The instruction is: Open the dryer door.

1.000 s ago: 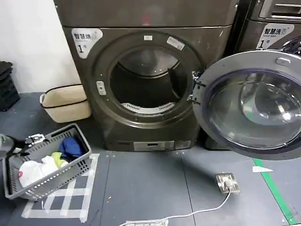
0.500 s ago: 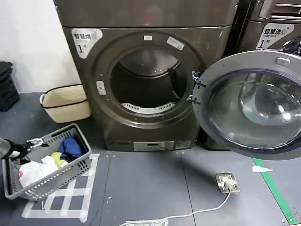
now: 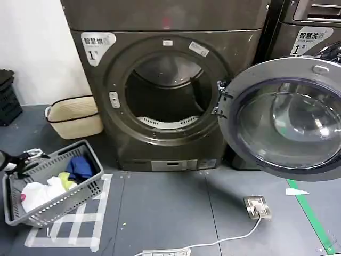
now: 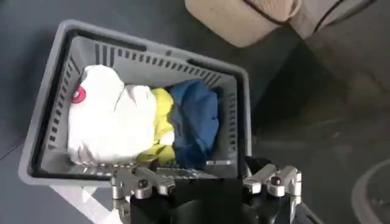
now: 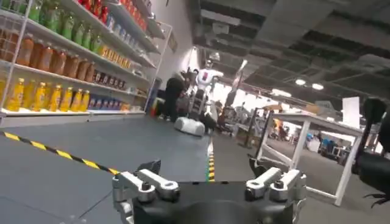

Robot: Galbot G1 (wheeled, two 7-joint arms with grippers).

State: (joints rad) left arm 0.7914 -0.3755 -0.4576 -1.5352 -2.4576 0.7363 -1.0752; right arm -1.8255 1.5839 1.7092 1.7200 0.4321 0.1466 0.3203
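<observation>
The dryer door (image 3: 285, 120) stands swung wide to the right of its machine, hinged at the right edge of the round opening, its broad metallic ring framing a dark tinted glass bowl that faces out toward the near floor. The dryer (image 3: 165, 90), a dark grey-bronze front-loader, shows its drum (image 3: 168, 90) fully exposed, with a pale perforated lip at the bottom of the opening. A slanted white label (image 3: 97, 44) at the machine's upper left carries Chinese characters and a large "1"; a small white sticker (image 3: 199, 49) sits on the upper right of the door frame. A second machine (image 3: 306, 29) at far right bears a similar white label (image 3: 313, 38).

Open grey floor lies in front of the dryer, bounded on the near left by white tape squares (image 3: 72, 226) and on the right by a green tape line (image 3: 311, 216). A metal floor socket (image 3: 257, 207) with a white cable (image 3: 213, 244) sits near the open door.

The left claw (image 3: 24, 159) hovers at the far left edge above a grey slatted plastic basket (image 3: 93, 160), its fingers spread apart and empty; the left wrist view shows the left claw (image 4: 207, 182) over the basket's white, yellow and blue laundry (image 4: 143, 122). A cream woven bin (image 3: 74, 117) rests against the dryer's left side. The right claw (image 5: 210, 182), seen from its wrist camera, is also open and holds nothing, pointed toward a store aisle with bottle-lined shelves (image 5: 67, 55).
</observation>
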